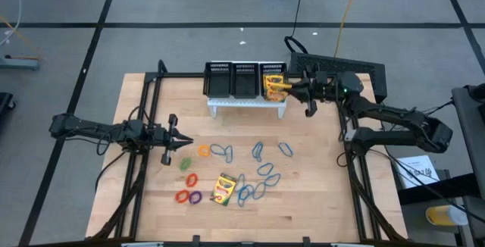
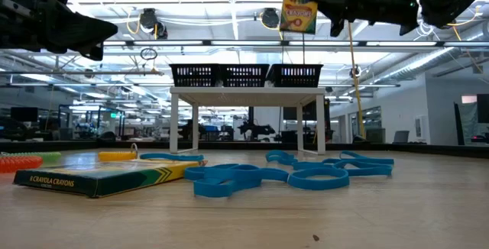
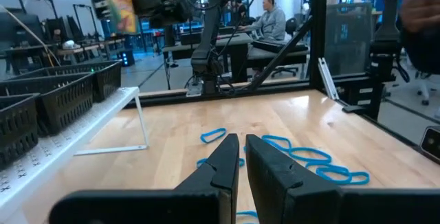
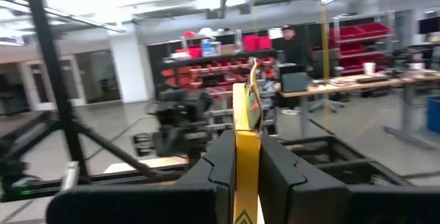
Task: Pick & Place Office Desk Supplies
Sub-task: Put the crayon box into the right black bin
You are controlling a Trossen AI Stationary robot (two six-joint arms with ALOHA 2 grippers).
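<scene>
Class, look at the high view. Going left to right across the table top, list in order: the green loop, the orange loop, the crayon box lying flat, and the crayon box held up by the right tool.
Green loop → orange loop → flat crayon box → held crayon box.

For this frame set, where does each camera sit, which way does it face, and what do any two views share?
High view: above the table, looking straight down; both arms show, left hand shut and empty, right hand holding a crayon box over the mesh organiser.
Low view: at table-top height, looking across blue loops to the room; arms enter from above.
Left wrist view: looks past its own fingers across the table.
Right wrist view: looks past its fingers clamping the box.
Shared: high and low both show the lifted box and the lying crayon box.
</scene>
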